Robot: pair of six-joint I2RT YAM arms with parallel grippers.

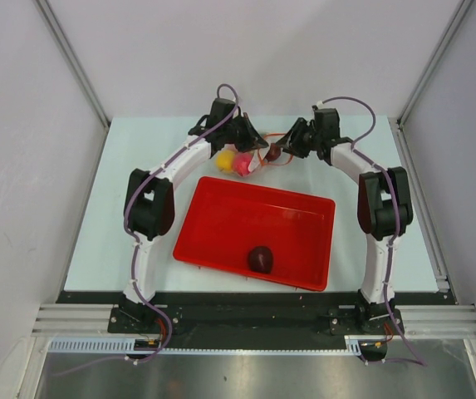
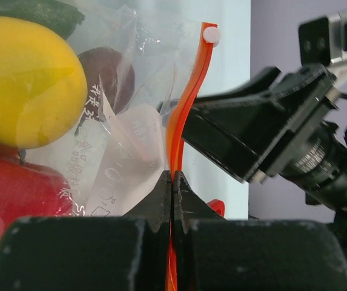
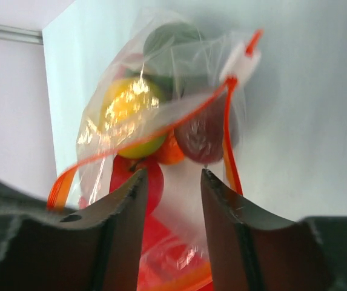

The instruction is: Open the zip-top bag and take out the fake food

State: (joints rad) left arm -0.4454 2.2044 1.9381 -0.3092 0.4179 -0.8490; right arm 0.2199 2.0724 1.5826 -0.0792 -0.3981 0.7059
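Note:
The zip-top bag (image 1: 252, 163) lies behind the tray, held up between both grippers. My left gripper (image 2: 172, 176) is shut on its orange zip strip (image 2: 188, 97). In the left wrist view the clear pouch (image 2: 131, 139) holds fake food: a yellow fruit (image 2: 28, 82), a red one (image 2: 16, 188) and a maroon one (image 2: 109, 76). My right gripper (image 3: 172, 173) faces the bag's mouth (image 3: 161, 109), jaws apart, with loose clear film in the gap. Beyond its tips sit a maroon piece (image 3: 203, 136), an orange piece (image 3: 170, 151) and a red apple (image 3: 143, 182). One maroon fruit (image 1: 260, 258) lies in the tray.
The large red tray (image 1: 221, 216) lies in the middle of the table, just in front of both grippers. White walls and metal rails close off the table on the left, right and back. The right arm's black gripper body (image 2: 264, 133) stands close beside the zip strip.

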